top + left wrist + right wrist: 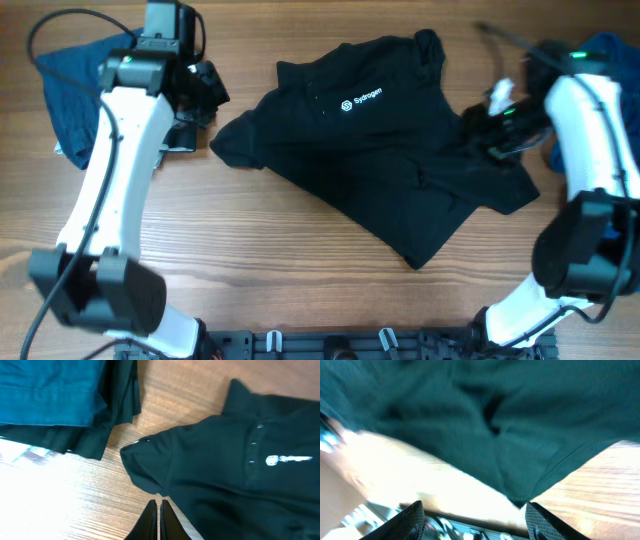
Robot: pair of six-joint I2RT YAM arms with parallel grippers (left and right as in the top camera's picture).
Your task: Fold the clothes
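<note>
The wooden tabletop [300, 260] carries all the clothes, and judging by how they lie, the folding has barely begun. The black polo shirt [400, 170] sprawls across the middle, nearer the far edge. It lies face up and askew with its chest logo [360, 100] showing, one sleeve [235, 145] thrown out to the left and its lower part rumpled toward the right edge. No fold is made in it yet.

A blue garment [70, 90] lies in the far left corner. From the left wrist it looks flat and layered, perhaps already folded. A second blue garment [612, 45] shows at the far right corner, too hidden to judge.

The left gripper [156, 512] hovers just beside the polo's sleeve, fingers pressed together and holding nothing. The right gripper [474, 510] is at the shirt's right side, jaws apart, with fabric close before them but not clamped.
</note>
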